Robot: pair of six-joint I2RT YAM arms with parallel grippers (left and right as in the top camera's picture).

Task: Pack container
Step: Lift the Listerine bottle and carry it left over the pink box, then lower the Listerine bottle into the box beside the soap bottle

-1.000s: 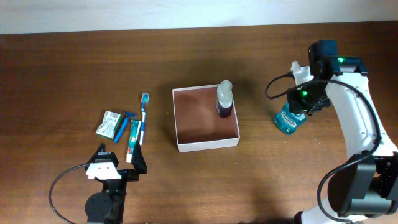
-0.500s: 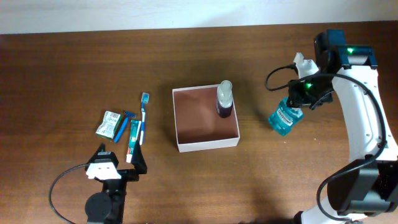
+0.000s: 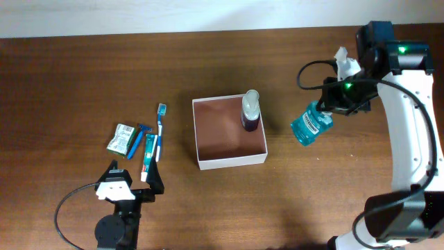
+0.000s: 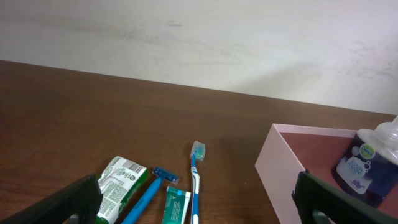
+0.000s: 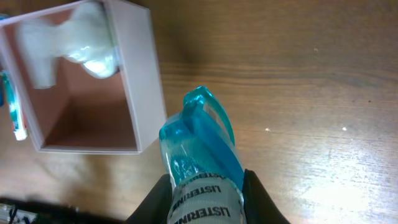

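Far left on the surface: green packet [image 3: 123,137], blue razor [image 3: 137,143], toothpaste tube [image 3: 148,158] and toothbrush [image 3: 159,130], close together. Left pincer [image 3: 133,179] just beside them, spread wide, holding nothing. Container [image 3: 229,162] mid-surface; a purple bottle [image 3: 250,111] stands in its far right corner. Right of the container, apart from it: right pincer [image 5: 206,202] pinching a tilted teal mouthwash bottle [image 3: 309,126].

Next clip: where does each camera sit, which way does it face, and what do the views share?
Overhead: above the table, looking down at a slant toward the wall; shows left hand open, right hand holding the mouthwash bottle.
Left wrist: low, facing across the table to the wall; own fingers at the bottom corners.
Right wrist: looking down along the mouthwash bottle; own fingers flank it.
Shared: all see the container.
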